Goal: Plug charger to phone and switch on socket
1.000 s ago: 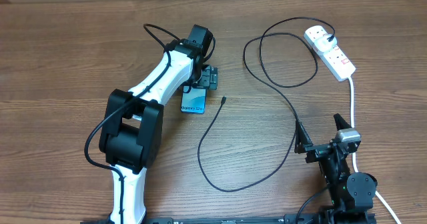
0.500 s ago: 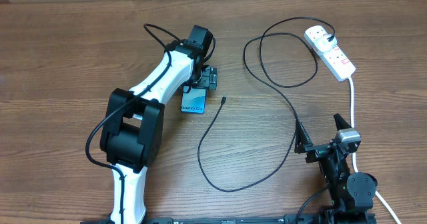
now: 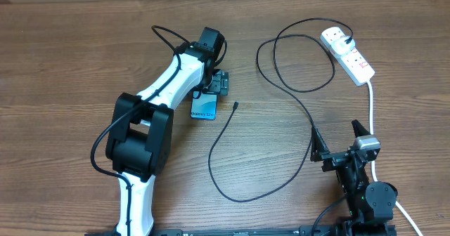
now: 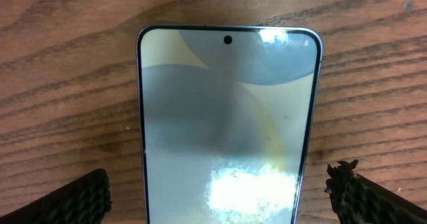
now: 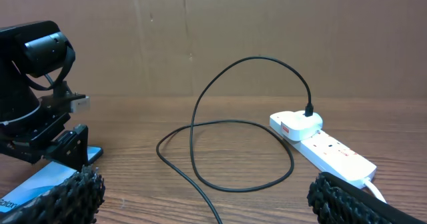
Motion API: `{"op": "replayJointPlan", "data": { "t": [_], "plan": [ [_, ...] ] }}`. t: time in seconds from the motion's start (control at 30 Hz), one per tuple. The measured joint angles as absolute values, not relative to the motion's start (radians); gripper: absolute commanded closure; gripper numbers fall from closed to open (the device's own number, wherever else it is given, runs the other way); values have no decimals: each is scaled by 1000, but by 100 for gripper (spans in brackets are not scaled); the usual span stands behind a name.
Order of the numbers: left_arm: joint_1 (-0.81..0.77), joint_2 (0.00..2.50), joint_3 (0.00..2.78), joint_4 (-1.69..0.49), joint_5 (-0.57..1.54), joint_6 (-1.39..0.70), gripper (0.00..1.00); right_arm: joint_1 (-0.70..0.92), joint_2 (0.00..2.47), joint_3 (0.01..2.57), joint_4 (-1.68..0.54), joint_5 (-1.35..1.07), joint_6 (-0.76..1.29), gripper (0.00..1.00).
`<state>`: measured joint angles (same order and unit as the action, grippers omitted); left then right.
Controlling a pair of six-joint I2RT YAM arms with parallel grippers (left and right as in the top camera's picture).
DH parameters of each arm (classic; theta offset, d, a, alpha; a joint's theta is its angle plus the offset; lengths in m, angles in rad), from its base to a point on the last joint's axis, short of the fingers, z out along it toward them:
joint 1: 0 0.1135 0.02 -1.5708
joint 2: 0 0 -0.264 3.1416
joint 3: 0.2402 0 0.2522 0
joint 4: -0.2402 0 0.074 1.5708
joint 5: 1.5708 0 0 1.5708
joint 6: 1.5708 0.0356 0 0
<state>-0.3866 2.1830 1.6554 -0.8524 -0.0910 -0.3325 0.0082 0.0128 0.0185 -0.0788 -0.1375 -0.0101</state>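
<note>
The phone (image 3: 204,109) lies flat on the table, its blue screen up. My left gripper (image 3: 217,86) hovers over its far end. In the left wrist view the phone (image 4: 227,111) fills the middle, and my left gripper (image 4: 220,201) is open, one finger on each side and clear of its edges. The charger cable (image 3: 232,134) lies loose, its small tip (image 3: 235,105) just right of the phone. Its other end enters a white adapter (image 3: 335,37) on the socket (image 3: 355,62). My right gripper (image 3: 337,143) is open and empty at the front right.
The socket's thick white cord (image 3: 370,106) runs down past my right arm. The cable loops (image 5: 227,144) lie to the left of the socket (image 5: 333,152). The phone (image 5: 40,182) and left gripper (image 5: 47,127) show at the left.
</note>
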Motion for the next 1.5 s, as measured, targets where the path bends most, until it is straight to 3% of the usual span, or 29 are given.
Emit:
{"op": "replayJointPlan", "data": {
  "t": [1.5],
  "plan": [
    [-386,2213,1657,-855,-78,-311,0,8,13,19,-79,-138,-10,0]
  ]
}}
